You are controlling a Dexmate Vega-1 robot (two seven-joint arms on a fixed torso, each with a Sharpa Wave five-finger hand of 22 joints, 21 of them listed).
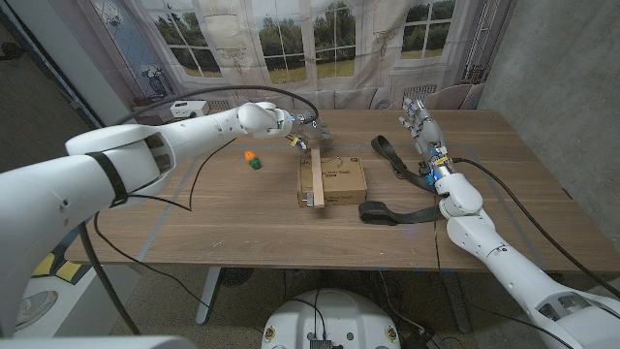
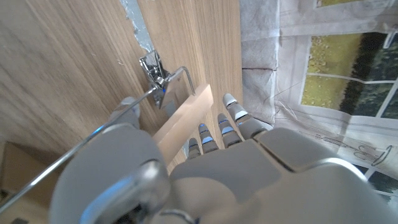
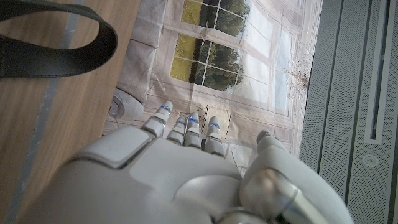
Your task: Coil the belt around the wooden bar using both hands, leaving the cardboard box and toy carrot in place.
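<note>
Belt, black strap (image 1: pixel 405 184), lies loose on brown wooden table (image 1: pixel 242 218) beside flat cardboard box (image 1: pixel 341 180), on box's right-arm side, one end looped near box corner, other end running toward far table edge. Pale wooden bar (image 1: pixel 317 180) lies on box, along its left edge. My left hand (image 1: pixel 298 132) hovers beyond bar's far end; grip unclear, cannot tell. My right hand (image 1: pixel 422 124) raised past belt, fingers spread, empty. Small orange toy carrot (image 1: pixel 252 159) sits left of box, apart.
</note>
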